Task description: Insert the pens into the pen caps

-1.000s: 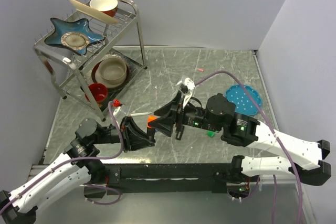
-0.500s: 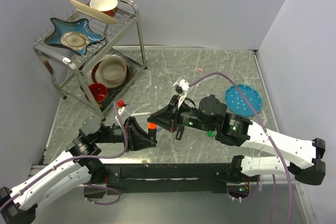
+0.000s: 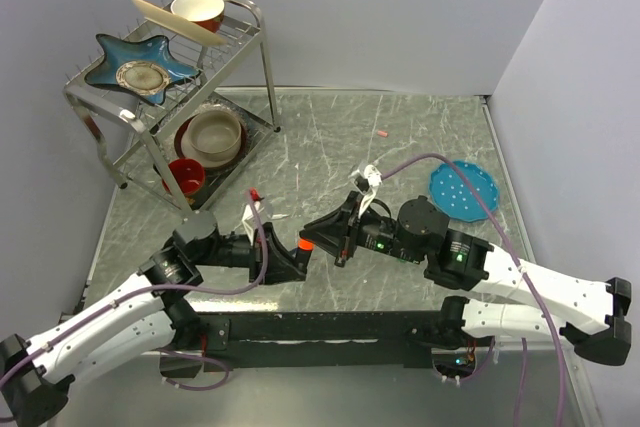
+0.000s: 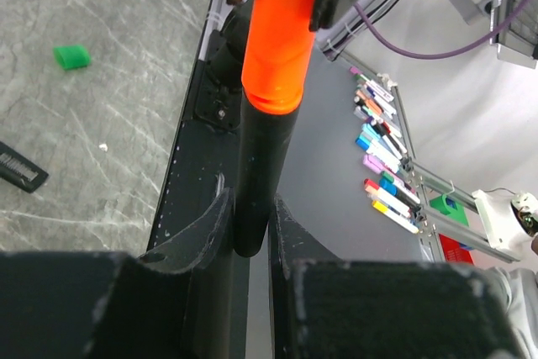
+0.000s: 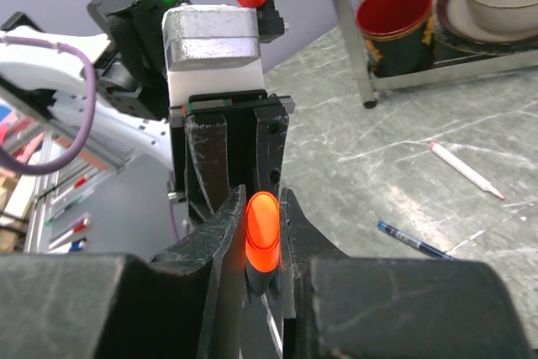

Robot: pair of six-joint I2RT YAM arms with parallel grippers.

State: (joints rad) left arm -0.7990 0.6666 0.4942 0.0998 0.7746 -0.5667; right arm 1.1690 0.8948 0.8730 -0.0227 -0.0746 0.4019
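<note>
My left gripper [image 3: 288, 259] is shut on a stubby black highlighter marker [image 4: 255, 166]. A bright orange cap [image 4: 282, 31] sits on the marker's far end. My right gripper [image 3: 313, 239] is shut on that orange cap [image 5: 262, 229], and the two grippers face each other nose to nose above the table. The left jaws [image 4: 250, 208] clamp the marker's lower end, and the right jaws [image 5: 262, 208] flank the cap. A green cap [image 4: 71, 56] lies on the table. The white-pink stick pen [image 5: 466, 170] and dark-blue ballpoint [image 5: 416, 240] lie on the table beyond. A pale pink cap [image 3: 381, 134] lies far back.
A metal dish rack [image 3: 250, 42] with bowls, a star plate and a red cup [image 5: 403, 14] stands at the back left. A blue round plate [image 3: 465, 187] lies at the right. A black ribbed piece [image 4: 21, 176] lies near the green cap.
Both grippers, joined at the orange cap and marker, have shifted to the right and slightly nearer. The left arm has stretched further right, and the right arm has drawn back.
</note>
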